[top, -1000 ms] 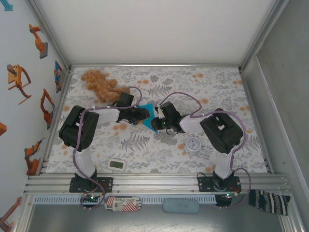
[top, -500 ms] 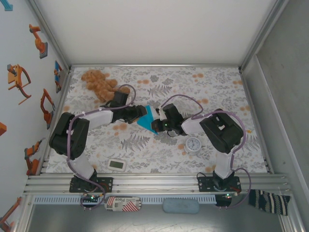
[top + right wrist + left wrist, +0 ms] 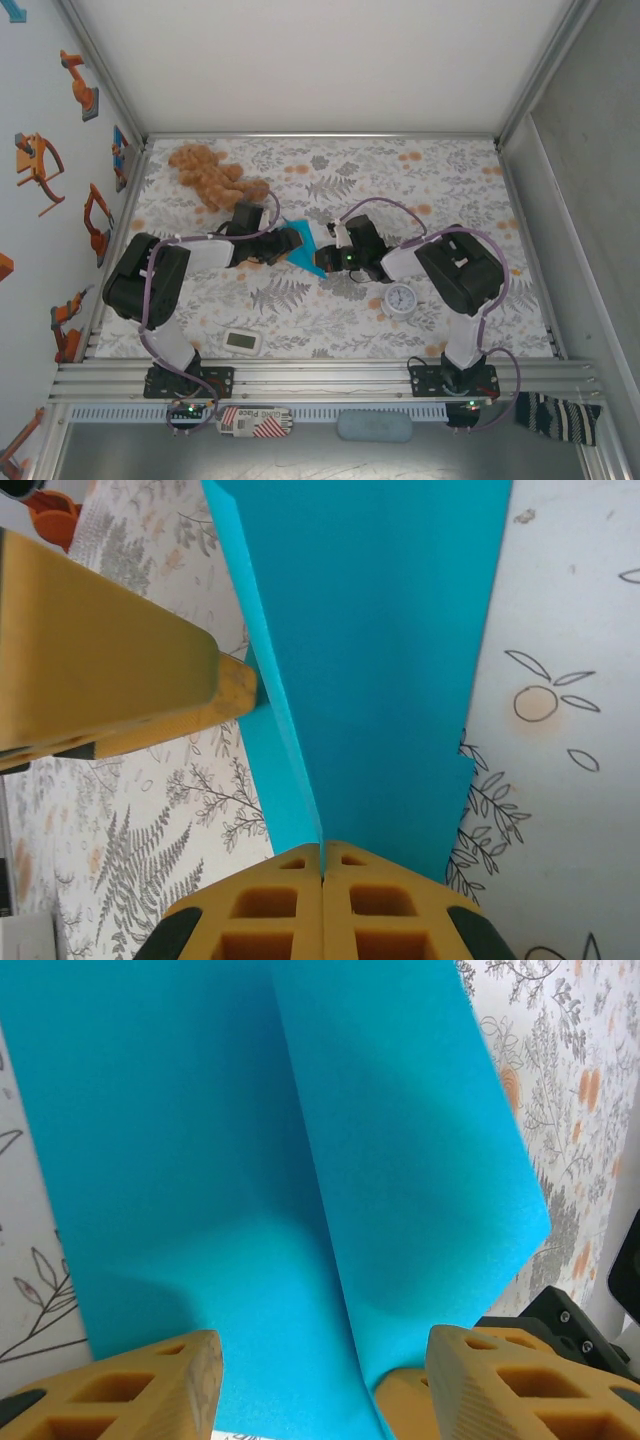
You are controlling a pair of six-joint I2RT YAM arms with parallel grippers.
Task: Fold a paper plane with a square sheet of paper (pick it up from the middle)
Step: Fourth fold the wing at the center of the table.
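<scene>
Right gripper (image 3: 322, 865) is clamped shut on the folded paper (image 3: 380, 660). Left gripper (image 3: 320, 1352) — jaws apart — straddles the paper, gripping nothing.

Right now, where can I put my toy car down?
Bare: the far right corner of the table, and the front middle between the white gadget and the clock. Crowded: the centre, where the left gripper and right gripper meet at the blue paper, and the teddy bear corner.

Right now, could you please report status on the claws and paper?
Right claw shut on folded blue paper. Left claw open around it. Clock, teddy bear lie apart.
</scene>
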